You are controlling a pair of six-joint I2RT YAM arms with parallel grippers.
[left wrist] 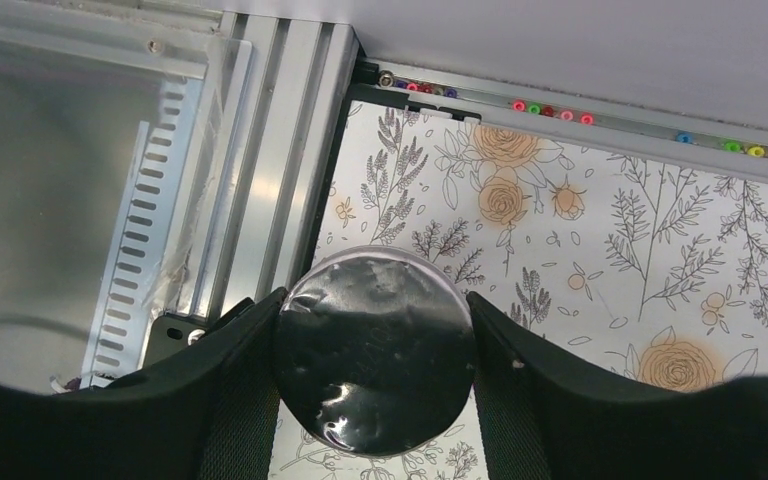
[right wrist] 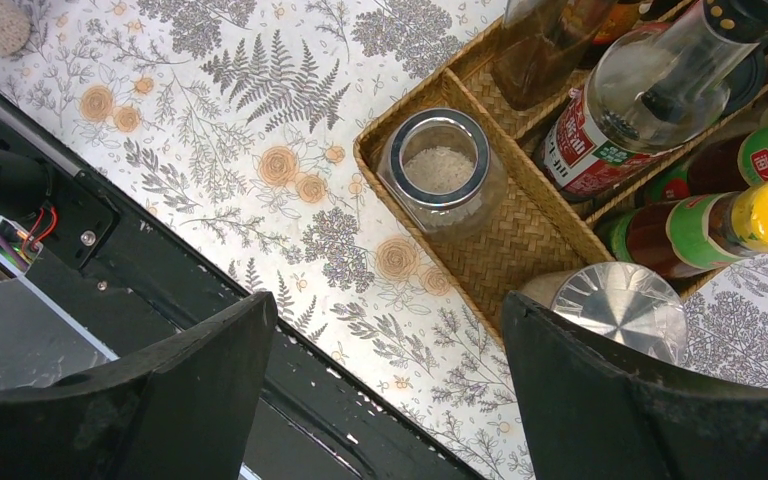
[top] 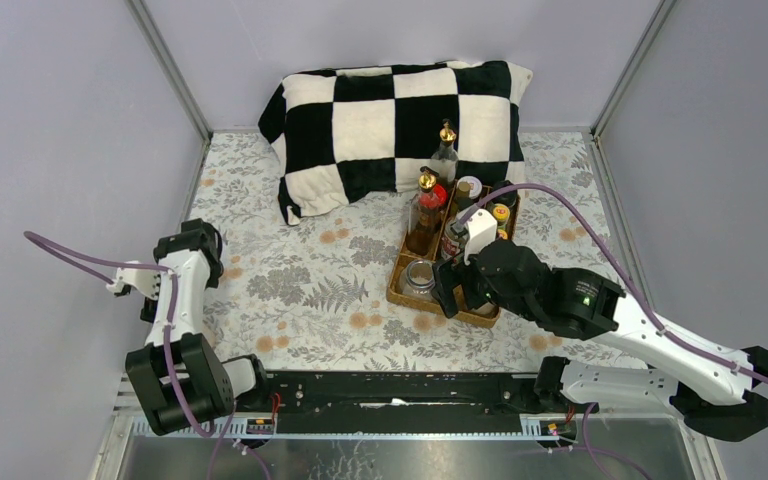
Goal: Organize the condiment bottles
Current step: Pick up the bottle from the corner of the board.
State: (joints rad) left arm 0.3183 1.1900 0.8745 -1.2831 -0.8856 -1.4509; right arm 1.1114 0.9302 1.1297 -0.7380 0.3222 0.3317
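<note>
Pale lilac walls close in a floral-print worktop (top: 290,270), with a black-and-white checked pillow (top: 390,130) propped at the back.

Most of the condiment bottles (top: 460,215) already stand in the wicker tray (top: 398,283), right of centre. Two gold-topped bottles are at its far end, coloured caps are packed along its right side, and a clear jar (right wrist: 440,170) of white grains sits at the left of the near compartment. A silver-lidded jar (right wrist: 620,305) stands at the tray's near end, at the right of the same compartment. The right claw (right wrist: 385,305) hangs just above that near end, fingers wide apart and holding nothing.

One dark-lidded jar (left wrist: 375,370) is well apart from the rest, at the near left corner of the worktop beside the metal frame. The left claw (left wrist: 375,300) has a finger pressed against each side of the jar's lid, so it looks clamped on it.

By this showing the job is nearly done. What seems left is to carry this last jar across to the tray, where bare wicker shows just to the right of the clear jar.
</note>
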